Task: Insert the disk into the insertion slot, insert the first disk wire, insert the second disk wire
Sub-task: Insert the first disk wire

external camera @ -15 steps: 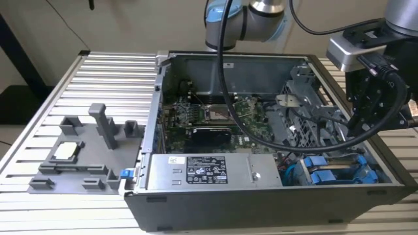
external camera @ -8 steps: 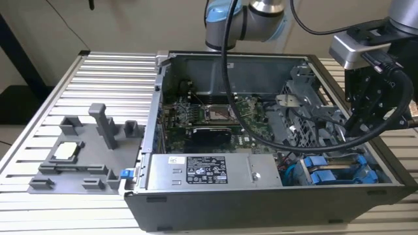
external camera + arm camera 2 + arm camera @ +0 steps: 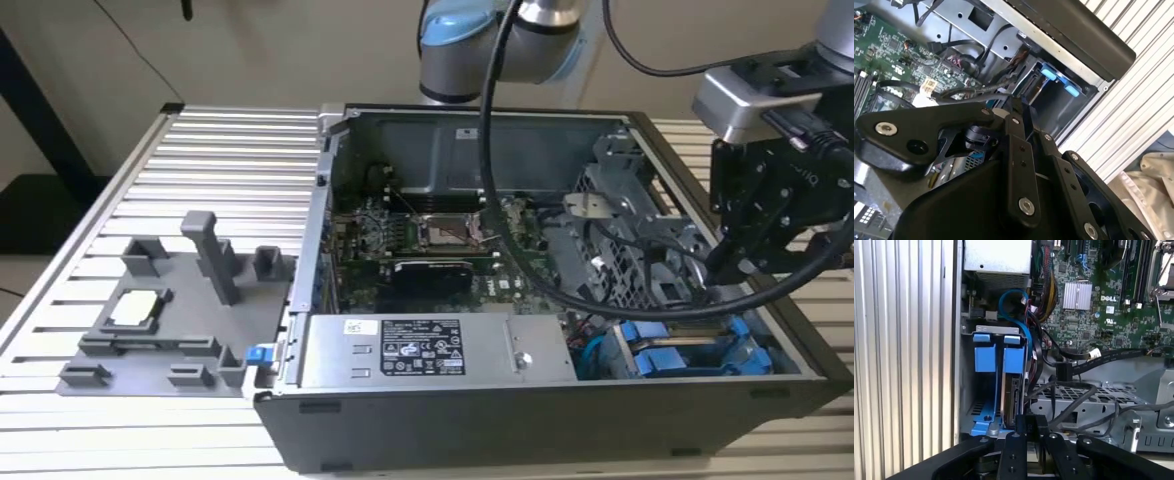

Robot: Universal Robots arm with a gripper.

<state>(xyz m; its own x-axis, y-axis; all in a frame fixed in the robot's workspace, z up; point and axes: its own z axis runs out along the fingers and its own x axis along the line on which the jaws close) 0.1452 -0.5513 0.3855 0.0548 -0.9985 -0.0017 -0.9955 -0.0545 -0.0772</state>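
In the exterior view I see an open computer case lying on a ribbed metal table. Inside it is a green motherboard with a CPU socket near its middle, and a silver power supply just beside the board. On the exterior view's left stands a grey fixture, apart from the case. In the first wrist view a silver heatsink sits on the board.

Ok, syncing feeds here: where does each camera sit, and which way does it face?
Exterior view: off-arm, looks down into the computer case; gripper at the exterior view's right.
First wrist view: wrist-mounted, looks past the gripper at the blue drive carriers.
Second wrist view: wrist-mounted, past the gripper at motherboard.
All three share the carriers.
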